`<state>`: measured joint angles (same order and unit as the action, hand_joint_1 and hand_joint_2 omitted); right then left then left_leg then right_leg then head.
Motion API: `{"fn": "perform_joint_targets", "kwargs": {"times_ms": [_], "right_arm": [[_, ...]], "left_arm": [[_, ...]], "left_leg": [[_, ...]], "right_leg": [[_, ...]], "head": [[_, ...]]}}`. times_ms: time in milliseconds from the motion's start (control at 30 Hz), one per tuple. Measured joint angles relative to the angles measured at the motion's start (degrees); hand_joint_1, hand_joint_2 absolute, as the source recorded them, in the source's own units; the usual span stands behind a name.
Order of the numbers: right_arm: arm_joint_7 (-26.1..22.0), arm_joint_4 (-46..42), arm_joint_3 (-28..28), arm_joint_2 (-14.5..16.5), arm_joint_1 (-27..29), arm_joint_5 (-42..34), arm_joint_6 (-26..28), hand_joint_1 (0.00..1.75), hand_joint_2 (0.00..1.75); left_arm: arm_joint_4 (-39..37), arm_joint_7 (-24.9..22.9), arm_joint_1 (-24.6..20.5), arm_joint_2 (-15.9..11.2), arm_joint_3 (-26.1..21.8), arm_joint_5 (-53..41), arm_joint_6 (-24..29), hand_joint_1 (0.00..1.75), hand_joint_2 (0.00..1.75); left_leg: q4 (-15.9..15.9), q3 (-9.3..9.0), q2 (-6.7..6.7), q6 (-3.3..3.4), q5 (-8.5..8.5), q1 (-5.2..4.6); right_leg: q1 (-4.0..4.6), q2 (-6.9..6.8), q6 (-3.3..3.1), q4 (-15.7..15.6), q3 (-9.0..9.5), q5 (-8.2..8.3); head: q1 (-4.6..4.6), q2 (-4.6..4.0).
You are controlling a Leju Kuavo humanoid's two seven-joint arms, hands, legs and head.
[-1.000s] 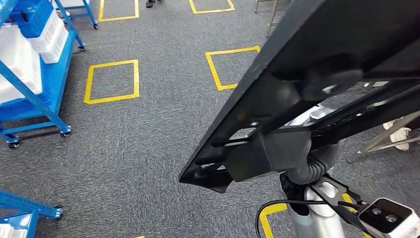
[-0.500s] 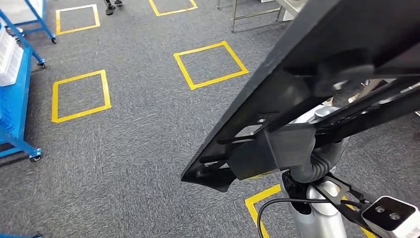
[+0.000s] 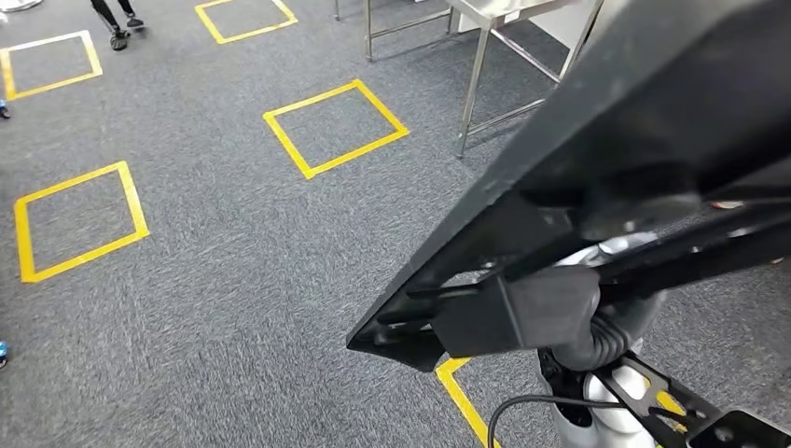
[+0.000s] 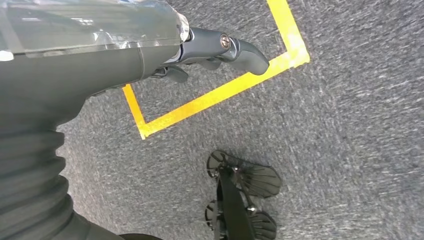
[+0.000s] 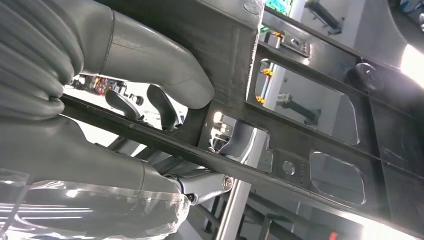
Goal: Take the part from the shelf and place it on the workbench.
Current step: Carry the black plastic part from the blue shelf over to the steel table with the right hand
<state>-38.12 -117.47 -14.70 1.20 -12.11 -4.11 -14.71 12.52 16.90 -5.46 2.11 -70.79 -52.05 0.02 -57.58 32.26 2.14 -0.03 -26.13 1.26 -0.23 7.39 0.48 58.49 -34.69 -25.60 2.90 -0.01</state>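
Note:
A large flat black part (image 3: 634, 121) with cut-out windows slants across the right half of the head view. My right hand (image 3: 518, 313) grips it from below at its lower end. In the right wrist view the thick grey thumb (image 5: 150, 60) presses on the part's frame (image 5: 310, 115) and the darker fingers curl around a bar of it. The steel workbench (image 3: 476, 84) shows its legs and a corner of its top at the upper middle, beyond the part. My left hand (image 4: 200, 50) hangs over the carpet, fingers extended and holding nothing.
Grey carpet with yellow tape squares (image 3: 334, 126) (image 3: 79, 219) lies ahead and to the left. Another tape corner (image 3: 457, 383) sits close to my body. A person's feet (image 3: 117, 28) stand at the far top left.
The whole view has swung right: the blue shelves have left the picture on the left, and the steel workbench has come in at the top. The part stays in my right hand.

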Motion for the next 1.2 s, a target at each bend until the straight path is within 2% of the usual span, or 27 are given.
{"fn": "perform_joint_targets", "kwargs": {"times_ms": [33, 100, 133, 167, 200, 233, 267, 333, 400, 467, 500, 533, 600, 667, 700, 733, 767, 833, 900, 933, 967, 1000, 1067, 1100, 1133, 1167, 1200], "right_arm": [[0.00, -0.33, 0.03, -0.01, 0.17, 0.14, 0.01, 1.75, 1.75], [0.00, -0.69, 0.06, -0.03, 0.55, 0.28, -0.03, 1.75, 1.75], [0.00, -0.72, 0.06, -0.03, 0.82, 0.28, -0.10, 1.75, 1.75], [0.00, -0.71, 0.06, -0.04, 1.13, 0.24, -0.22, 1.75, 1.75], [0.00, -0.69, 0.06, -0.05, 1.37, 0.19, -0.37, 1.75, 1.75], [0.00, -0.67, 0.06, -0.05, 1.49, 0.15, -0.55, 1.75, 1.75], [0.00, -0.64, 0.06, -0.06, 1.51, 0.12, -0.77, 1.75, 1.75], [0.00, -0.55, 0.06, -0.06, 1.35, 0.11, -1.11, 1.75, 1.75], [0.00, -0.32, 0.06, -0.05, 1.00, 0.11, -1.22, 1.75, 1.75], [0.00, -0.04, 0.06, -0.03, 0.70, 0.11, -1.22, 1.75, 1.75], [0.00, 0.08, 0.06, 0.00, 0.56, 0.09, -1.22, 1.75, 1.75], [0.00, 0.26, 0.06, 0.06, 0.33, 0.00, -1.22, 1.75, 1.75], [0.00, 0.73, 0.06, 0.23, -0.17, -0.29, -1.24, 1.75, 1.75], [0.00, 1.42, 0.06, 0.33, -0.39, -0.66, -1.26, 1.75, 1.75], [0.00, 1.79, 0.06, 0.34, -0.42, -0.81, -1.27, 1.75, 1.75], [0.00, 2.14, 0.06, 0.34, -0.48, -0.93, -1.26, 1.75, 1.75], [0.00, 2.44, 0.06, 0.34, -0.58, -1.06, -1.25, 1.75, 1.75], [0.00, 2.88, 0.06, 0.34, -0.87, -1.38, -1.19, 1.75, 1.75], [0.00, 3.30, 0.06, 0.34, -1.13, -1.71, -1.11, 1.75, 1.75], [0.00, 3.49, 0.06, 0.35, -1.19, -1.86, -1.09, 1.75, 1.75], [0.00, 3.67, 0.07, 0.35, -1.21, -2.01, -1.11, 1.75, 1.75], [0.00, 3.80, 0.09, 0.35, -1.23, -2.16, -1.16, 1.75, 1.75], [0.00, 4.08, 0.12, 0.35, -1.45, -2.48, -1.30, 1.75, 1.75], [0.00, 4.26, 0.13, 0.35, -1.56, -2.57, -1.33, 1.75, 1.75], [0.00, 4.47, 0.13, 0.35, -1.65, -2.63, -1.34, 1.75, 1.75], [0.00, 4.70, 0.13, 0.34, -1.66, -2.66, -1.34, 1.75, 1.75], [0.00, 4.95, 0.13, 0.34, -1.65, -2.66, -1.33, 1.75, 1.75]], "left_arm": [[0.00, -0.09, -0.06, 0.09, -0.04, -0.02, -0.08, 0.00, 1.75], [0.00, -0.33, 0.06, 0.19, -0.15, -0.02, -0.26, 0.00, 1.75], [0.00, -0.40, 0.17, 0.21, -0.20, 0.02, -0.37, 0.00, 1.75], [0.00, -0.40, 0.26, 0.25, -0.23, 0.11, -0.49, 0.00, 1.75], [0.00, -0.32, 0.26, 0.30, -0.26, 0.26, -0.65, 0.00, 1.75], [0.00, -0.19, 0.20, 0.36, -0.29, 0.47, -0.79, 0.00, 1.75], [0.00, -0.02, 0.11, 0.44, -0.34, 0.72, -0.93, 0.00, 1.75], [0.00, 0.22, -0.04, 0.61, -0.50, 1.08, -1.05, 0.00, 1.75], [0.00, 0.29, -0.15, 0.74, -0.67, 1.36, -1.07, 0.00, 1.75], [0.00, 0.27, -0.31, 0.82, -0.78, 1.68, -0.94, 0.00, 1.75], [0.00, 0.25, -0.44, 0.85, -0.86, 1.84, -0.80, 0.00, 1.75], [0.00, 0.22, -0.57, 0.89, -1.01, 1.98, -0.64, 0.00, 1.75], [0.00, 0.14, -0.56, 0.92, -1.45, 2.27, -0.28, 0.00, 1.75], [0.00, 0.01, -0.22, 0.88, -1.90, 2.62, 0.13, 0.00, 1.75], [0.00, -0.07, -0.08, 0.85, -2.07, 2.79, 0.35, 0.00, 1.75], [0.00, -0.15, 0.00, 0.82, -2.22, 2.94, 0.55, 0.00, 1.75], [0.00, -0.22, 0.02, 0.79, -2.38, 3.03, 0.70, 0.00, 1.75], [0.00, -0.35, 0.02, 0.67, -2.71, 3.10, 0.96, 0.00, 1.75], [0.00, -0.51, 0.05, 0.55, -3.02, 3.13, 1.13, 0.00, 1.75], [0.00, -0.59, 0.04, 0.50, -3.10, 3.14, 1.18, 0.00, 1.75], [0.00, -0.65, 0.01, 0.49, -3.14, 3.14, 1.22, 0.00, 1.75], [0.00, -0.69, -0.09, 0.48, -3.15, 3.13, 1.22, 0.00, 1.75], [0.00, -0.61, -0.21, 0.48, -3.15, 3.05, 1.13, 0.00, 1.75], [0.00, -0.54, -0.16, 0.46, -3.15, 3.01, 1.06, 0.00, 1.75], [0.00, -0.46, -0.05, 0.45, -3.15, 2.97, 0.96, 0.00, 1.75], [0.00, -0.38, 0.06, 0.43, -3.15, 2.94, 0.87, 0.00, 1.75], [0.00, -0.26, 0.10, 0.42, -3.15, 2.91, 0.76, 0.00, 1.75]], "left_leg": [[0.25, -0.11, -0.67, 0.38, 0.13, 0.11], [0.45, -0.21, -2.14, 0.90, 0.13, 0.00], [0.44, -0.20, -2.91, 0.99, 0.06, -0.10], [0.43, -0.22, -3.69, 1.01, -0.04, -0.17], [0.41, -0.26, -4.44, 0.96, -0.13, -0.20], [0.40, -0.36, -5.15, 0.88, -0.25, -0.21], [0.39, -0.56, -5.83, 0.74, -0.40, -0.21], [0.37, -1.04, -6.97, 0.32, -0.77, -0.38], [0.37, -1.38, -7.96, -0.29, -1.09, -0.59], [0.48, -1.70, -8.90, -1.00, -1.33, -0.61], [0.16, -1.77, -8.47, -1.32, -1.72, -0.52], [-1.01, -1.44, -7.37, -1.58, -2.61, -0.40], [-6.95, 1.11, -4.23, -1.87, -5.95, -0.19], [-14.55, 4.96, -2.87, -2.03, -8.86, -0.16], [-16.29, 6.06, -2.70, -2.06, -8.84, -0.16], [-15.69, 6.09, -2.62, -2.03, -7.61, -0.15], [-12.82, 5.04, -2.39, -1.95, -5.46, -0.11], [-4.72, 1.77, 0.08, -1.70, -1.53, 0.17], [-0.61, 0.02, 2.43, -1.35, -0.48, 0.28], [-0.40, -0.11, 2.62, -1.11, -0.69, 0.18], [-0.34, -0.16, 2.01, -0.77, -0.59, 0.17], [-0.15, -0.24, 1.33, -0.35, -0.48, 0.20], [0.26, -0.43, -0.19, 0.49, -0.29, 0.31], [0.32, -0.46, -1.01, 0.78, -0.31, 0.17], [0.31, -0.44, -1.82, 0.95, -0.39, 0.03], [0.29, -0.44, -2.65, 1.01, -0.45, -0.11], [0.28, -0.46, -3.49, 1.03, -0.54, -0.21]], "right_leg": [[0.08, -1.44, 0.23, 1.42, -0.68, -0.96], [0.02, -5.20, 0.69, 7.94, -3.86, -4.47], [-0.13, -6.24, 0.92, 11.90, -5.88, -6.18], [-0.30, -6.72, 1.12, 14.84, -7.40, -7.09], [-0.43, -6.95, 1.26, 15.74, -7.89, -6.89], [-0.51, -7.22, 1.32, 14.23, -7.10, -5.65], [-0.53, -7.81, 1.26, 10.62, -5.16, -3.69], [-0.20, -10.18, 0.71, 2.46, -0.87, -0.68], [0.26, -11.21, 0.03, -0.74, 0.69, -0.05], [0.29, -9.79, -0.54, -0.82, 0.63, 0.08], [0.14, -9.15, -0.85, -1.05, 0.75, 0.20], [-0.05, -8.56, -1.19, -1.29, 0.89, 0.35], [-0.26, -7.43, -1.66, -1.54, 1.08, 0.48], [-0.19, -5.94, -1.85, -1.49, 1.09, 0.44], [-0.16, -5.11, -1.85, -1.44, 1.13, 0.42], [-0.14, -4.27, -1.81, -1.38, 1.20, 0.39], [-0.16, -3.46, -1.71, -1.29, 1.32, 0.33], [-0.14, -2.00, -1.31, -0.94, 1.35, 0.12], [-0.25, -0.68, -0.62, -0.66, 0.90, 0.12], [-0.33, -0.03, -0.22, -0.65, 0.63, 0.25], [-0.46, 0.52, 0.17, -0.73, 0.44, 0.36], [-0.46, -0.02, 0.48, -0.51, 0.26, 0.23], [-0.30, -3.24, 0.90, 2.58, -1.31, -1.60], [-0.30, -5.24, 1.05, 5.92, -2.96, -3.29], [-0.37, -6.34, 1.22, 9.99, -5.05, -5.12], [-0.46, -6.81, 1.37, 13.74, -6.99, -6.46], [-0.52, -6.99, 1.44, 15.92, -8.17, -6.83]], "head": [[-0.01, 0.00], [-0.02, -0.01], [-0.02, 0.00], [-0.02, 0.00], [-0.02, -0.01], [-0.02, -0.01], [-0.02, -0.01], [-0.02, -0.01], [-0.02, 0.00], [-0.01, 0.01], [-0.01, 0.00], [-0.01, 0.00], [-0.01, 0.00], [-0.01, 0.01], [-0.01, 0.01], [-0.01, 0.01], [-0.01, 0.01], [-0.01, 0.01], [0.00, 0.01], [0.00, 0.00], [0.00, 0.00], [-0.01, 0.00], [-0.02, 0.01], [-0.02, 0.01], [-0.02, 0.01], [-0.02, 0.01], [-0.01, 0.00]]}}
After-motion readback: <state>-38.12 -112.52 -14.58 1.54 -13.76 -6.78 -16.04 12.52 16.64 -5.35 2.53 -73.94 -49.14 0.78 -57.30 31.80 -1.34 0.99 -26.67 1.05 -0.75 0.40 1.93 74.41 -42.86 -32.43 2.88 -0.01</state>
